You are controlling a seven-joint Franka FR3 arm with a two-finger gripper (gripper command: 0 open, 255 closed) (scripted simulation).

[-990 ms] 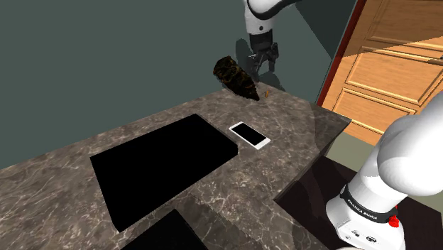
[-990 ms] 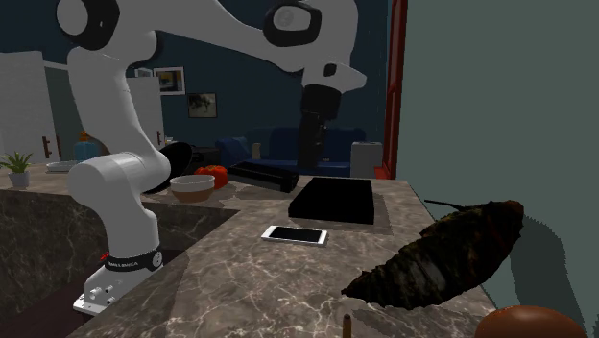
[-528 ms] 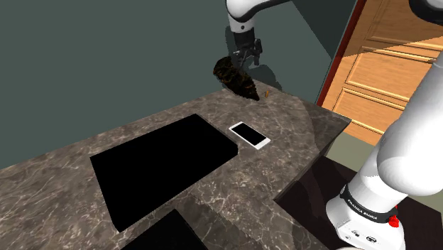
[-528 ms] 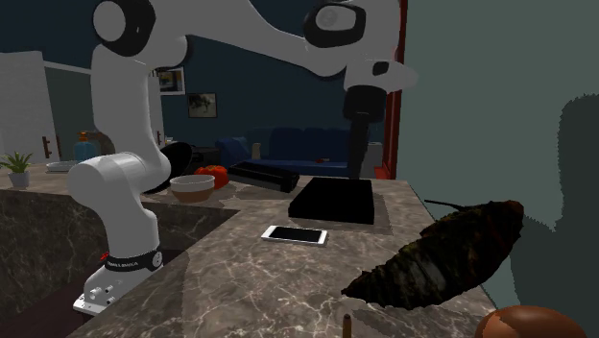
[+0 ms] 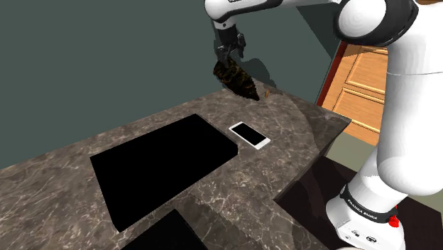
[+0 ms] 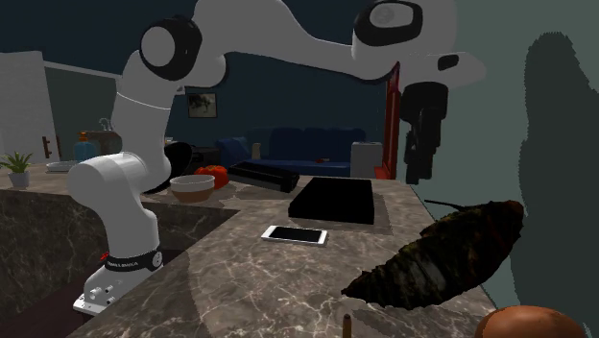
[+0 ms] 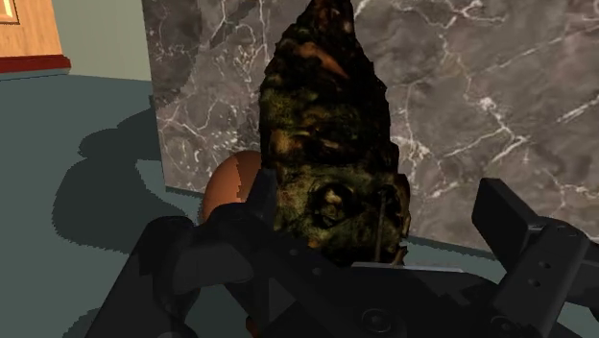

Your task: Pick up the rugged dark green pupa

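The white arm rises from its stand, stretches high over the table (image 5: 302,121) and bends at the wrist, so the black gripper (image 5: 228,60) points downward near the grey-green wall. Its two fingers (image 7: 534,252) stand wide apart and hold nothing. The rugged dark pupa (image 7: 329,144) lies directly below the gripper, tilted. Its broad end is up towards the spread fingers and its tapered end points away from them, down onto the marble top. I cannot tell whether the fingers touch it. A white phone (image 5: 249,134) lies well clear of the gripper.
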